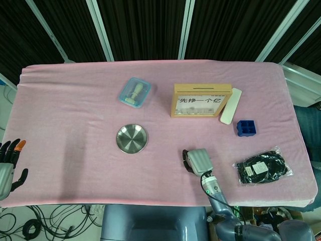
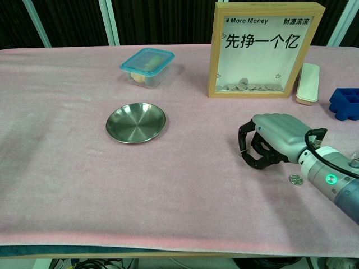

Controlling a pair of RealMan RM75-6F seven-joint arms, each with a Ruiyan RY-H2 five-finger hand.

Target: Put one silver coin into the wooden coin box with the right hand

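Observation:
The wooden coin box [image 2: 266,49] stands upright at the back right, with several coins behind its clear front; its top edge shows in the head view [image 1: 202,88]. My right hand [image 2: 272,144] hovers just above the pink cloth in front of the box, fingers curled in. It pinches a small silver coin [image 2: 242,151] at its fingertips. The same hand appears in the head view [image 1: 197,160]. A second silver coin [image 2: 295,179] lies on the cloth beside the wrist. My left hand [image 1: 7,165] hangs off the table's left edge, fingers apart and holding nothing.
A steel dish [image 2: 136,122] sits left of centre. A blue-lidded container [image 2: 147,67] stands behind it. A white case [image 2: 307,83] and a blue block [image 2: 346,103] lie right of the box. A black bag [image 1: 262,168] lies at the right front.

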